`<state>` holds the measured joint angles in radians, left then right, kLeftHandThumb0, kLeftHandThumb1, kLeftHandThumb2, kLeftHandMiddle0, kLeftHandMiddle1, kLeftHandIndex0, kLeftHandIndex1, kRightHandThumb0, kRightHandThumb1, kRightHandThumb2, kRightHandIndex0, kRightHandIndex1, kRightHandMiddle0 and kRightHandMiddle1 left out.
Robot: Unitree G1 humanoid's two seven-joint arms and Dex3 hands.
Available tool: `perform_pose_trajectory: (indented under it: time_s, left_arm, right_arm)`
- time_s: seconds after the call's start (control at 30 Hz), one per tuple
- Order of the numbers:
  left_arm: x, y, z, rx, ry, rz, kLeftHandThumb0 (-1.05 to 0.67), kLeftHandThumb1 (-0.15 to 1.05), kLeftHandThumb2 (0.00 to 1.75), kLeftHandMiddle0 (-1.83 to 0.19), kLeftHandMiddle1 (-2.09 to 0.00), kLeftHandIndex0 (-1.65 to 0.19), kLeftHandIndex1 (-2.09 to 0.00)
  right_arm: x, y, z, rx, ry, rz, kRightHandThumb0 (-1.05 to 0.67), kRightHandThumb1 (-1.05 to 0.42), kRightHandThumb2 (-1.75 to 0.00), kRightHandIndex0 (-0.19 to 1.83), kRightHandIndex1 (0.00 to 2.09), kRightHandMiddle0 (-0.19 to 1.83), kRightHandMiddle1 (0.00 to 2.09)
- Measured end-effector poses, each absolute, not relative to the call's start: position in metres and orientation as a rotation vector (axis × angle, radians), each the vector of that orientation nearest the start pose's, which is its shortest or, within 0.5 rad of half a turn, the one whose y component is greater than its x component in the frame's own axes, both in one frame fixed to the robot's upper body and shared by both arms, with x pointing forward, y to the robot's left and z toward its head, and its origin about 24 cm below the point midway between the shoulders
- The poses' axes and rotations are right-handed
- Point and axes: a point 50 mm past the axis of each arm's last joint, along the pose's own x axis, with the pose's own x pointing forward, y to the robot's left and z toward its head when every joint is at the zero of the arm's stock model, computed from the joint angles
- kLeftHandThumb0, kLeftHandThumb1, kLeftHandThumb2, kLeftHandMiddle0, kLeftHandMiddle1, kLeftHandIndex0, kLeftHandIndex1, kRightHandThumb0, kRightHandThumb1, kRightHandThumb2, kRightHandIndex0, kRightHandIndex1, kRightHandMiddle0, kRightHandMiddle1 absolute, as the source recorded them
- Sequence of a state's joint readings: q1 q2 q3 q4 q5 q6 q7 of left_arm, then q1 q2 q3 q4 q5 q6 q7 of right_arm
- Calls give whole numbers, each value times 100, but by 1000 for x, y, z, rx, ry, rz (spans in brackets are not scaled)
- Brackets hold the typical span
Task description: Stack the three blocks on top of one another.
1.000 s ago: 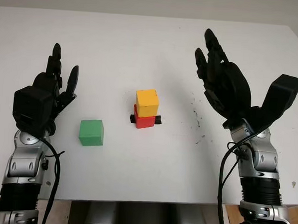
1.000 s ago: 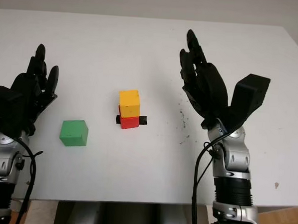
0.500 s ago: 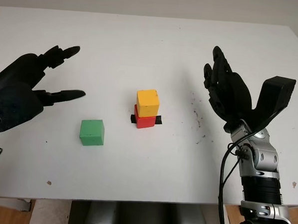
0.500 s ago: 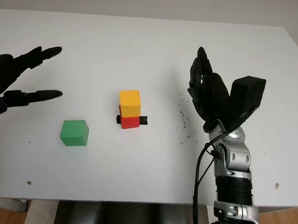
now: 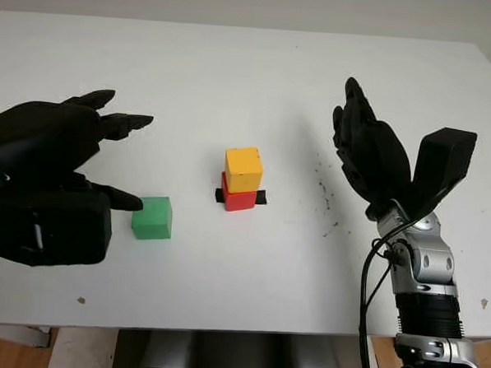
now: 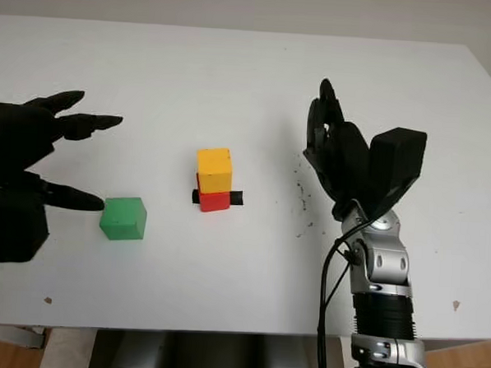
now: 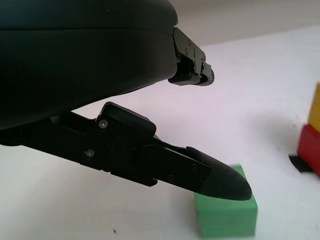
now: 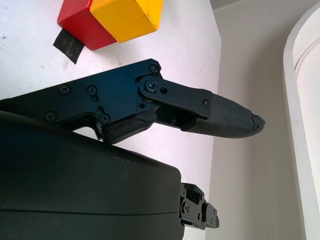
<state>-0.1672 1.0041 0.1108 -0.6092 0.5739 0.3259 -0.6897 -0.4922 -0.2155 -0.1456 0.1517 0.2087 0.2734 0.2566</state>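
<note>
A yellow block [image 5: 242,168] sits on a red block [image 5: 238,198] at the table's middle, over a strip of black tape [image 5: 260,198]. A green block [image 5: 152,218] lies alone to their left. My left hand [image 5: 119,157] hovers open just left of the green block, its thumb tip [image 5: 126,200] close beside the block's left face and its other fingers [image 5: 127,123] above and behind it. The left wrist view has the thumb [image 7: 220,180] over the green block [image 7: 227,214]. My right hand [image 5: 355,136] is open, raised to the right of the stack.
The white table [image 5: 234,84] runs to a front edge near the picture's bottom. Dark specks [image 5: 323,192] mark the surface right of the stack. A small spot [image 5: 80,300] lies near the front left edge.
My left hand has risen slightly and come forward toward the green block, its thumb now beside the block. My right hand has shifted only slightly. The blocks have not moved.
</note>
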Motion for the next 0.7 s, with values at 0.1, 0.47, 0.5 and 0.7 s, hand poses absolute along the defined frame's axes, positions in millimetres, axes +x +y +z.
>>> perform_pose_trajectory:
  time_s: [0.1,0.47,0.5,0.7]
  left_arm:
    - [236,223,227,1595,-17,-279,-86,105,10,14,-4,-19,-4]
    - [233,217,218,1576,53,-387,-92,105,8,16,-5,-18,-4]
    - [233,217,217,1581,54,-389,-92,105,9,16,-5,-18,-4]
    - [232,213,209,1664,25,-348,-91,105,11,12,-7,-22,-6]
  right_arm:
    - [338,-179,134,31,-85,228,-74,-105,-72,-19,0,-19,0]
    - [337,-179,131,33,-80,225,-72,-105,-70,-19,0,-19,0]
    - [337,-179,131,33,-81,224,-72,-105,-69,-19,0,-19,0]
    - [337,-179,131,34,-81,217,-71,-105,-67,-19,0,-19,0]
